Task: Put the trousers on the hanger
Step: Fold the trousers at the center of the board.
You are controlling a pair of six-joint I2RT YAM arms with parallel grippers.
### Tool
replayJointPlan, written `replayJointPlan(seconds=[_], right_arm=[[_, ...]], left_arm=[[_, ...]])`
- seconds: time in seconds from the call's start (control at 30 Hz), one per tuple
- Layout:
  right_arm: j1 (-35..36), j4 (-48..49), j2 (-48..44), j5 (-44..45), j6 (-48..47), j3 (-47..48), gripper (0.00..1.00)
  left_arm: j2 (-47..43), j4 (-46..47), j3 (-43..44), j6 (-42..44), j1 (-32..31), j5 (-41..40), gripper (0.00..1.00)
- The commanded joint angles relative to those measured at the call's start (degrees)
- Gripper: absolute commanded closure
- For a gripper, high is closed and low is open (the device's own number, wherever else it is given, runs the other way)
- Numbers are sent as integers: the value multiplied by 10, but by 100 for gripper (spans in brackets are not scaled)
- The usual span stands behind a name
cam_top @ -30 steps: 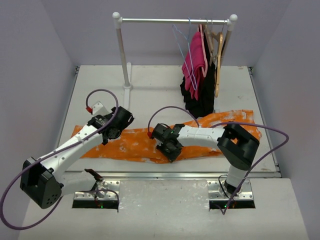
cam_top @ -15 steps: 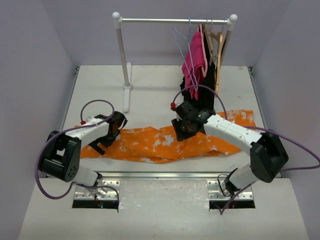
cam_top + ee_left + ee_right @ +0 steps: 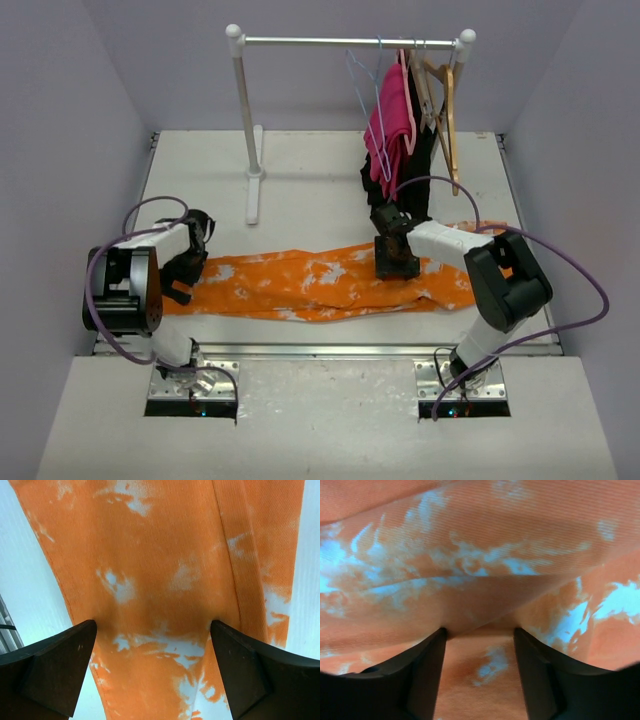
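**Q:** Where are the trousers?

**A:** The long orange cloth trousers with white blotches (image 3: 300, 285) lie flat on the pale desk (image 3: 320, 170). They are on my side of the white clothes rail (image 3: 350, 41) and stretch roughly parallel to its bar. One end reaches out past the rail's left post, the other past its right post.

**Q:** And the hanger?

**A:** The thin blue-grey wire hanger (image 3: 361, 100) hangs by its hook from the rail's bar, toward the right end. It is bare, and it is the leftmost of the things hung there. Beside it are a pink garment (image 3: 390, 115), a black garment (image 3: 405, 200) and a tan wooden hanger (image 3: 447, 110). The wire hanger is well apart from the trousers.

**Q:** Left jaws?

**A:** Released. They are down at the trouser end beyond the rail's left post. In the wrist view my dark fingers (image 3: 60, 665) stand wide apart. Flat orange cloth spans the gap, and bare desk shows on either side of it.

**Q:** Right jaws?

**A:** They are low over the trousers under the rail's right end, just my side of the black garment's hem. The fingers (image 3: 420, 680) stand partly apart, with a ridge of orange cloth bunched across their tips. They are opening and do not bite that fold.
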Motion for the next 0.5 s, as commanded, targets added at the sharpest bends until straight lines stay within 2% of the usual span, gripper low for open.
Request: replayJointPlan(seconds=[0.0, 0.1, 0.2, 0.3, 0.47], right_arm=[[-5, 39, 9, -6, 34, -12, 33], [-5, 54, -5, -23, 44, 0, 30], [-13, 54, -28, 3, 46, 4, 26], [-58, 48, -57, 0, 44, 2, 25], [-131, 39, -164, -9, 31, -40, 22]], left_arm=[[70, 19, 17, 10, 47, -35, 0], [103, 9, 42, 14, 79, -46, 0], [106, 21, 41, 23, 110, -50, 0], [107, 24, 53, 41, 142, -36, 0], [90, 21, 101, 79, 141, -16, 0]])
